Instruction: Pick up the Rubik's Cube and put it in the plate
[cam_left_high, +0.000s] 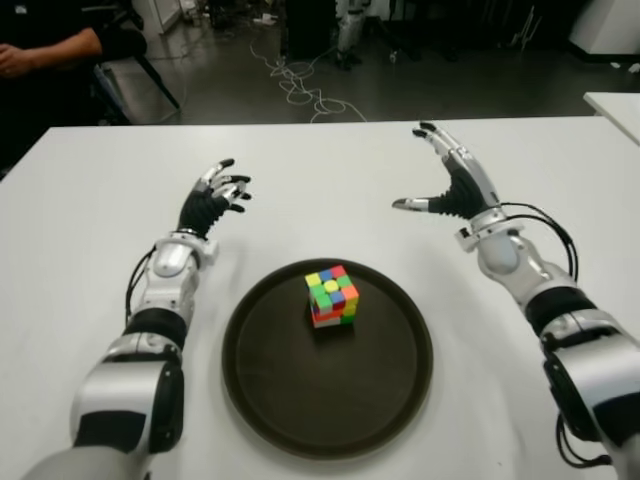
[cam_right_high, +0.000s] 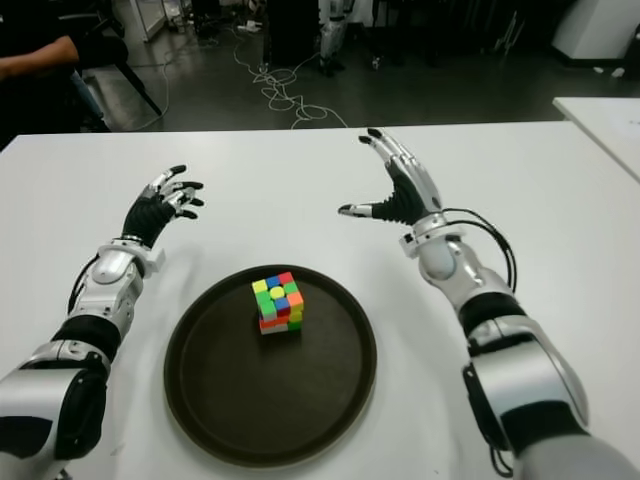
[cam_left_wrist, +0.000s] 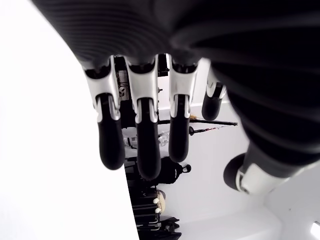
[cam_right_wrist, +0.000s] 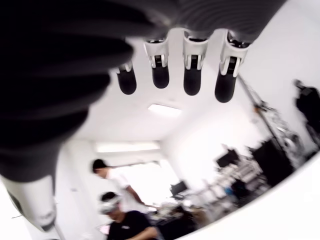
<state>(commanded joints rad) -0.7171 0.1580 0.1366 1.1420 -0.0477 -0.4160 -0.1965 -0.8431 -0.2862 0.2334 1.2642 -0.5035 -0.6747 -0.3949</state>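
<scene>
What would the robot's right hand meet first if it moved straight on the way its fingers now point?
Probably nothing on the table: the open right hand points away from the robot over the bare white table, towards its far edge. Its height is unclear.

A: Is any writing, label, brand or number showing anywhere?
B: No, nothing readable is showing in any view.
</scene>
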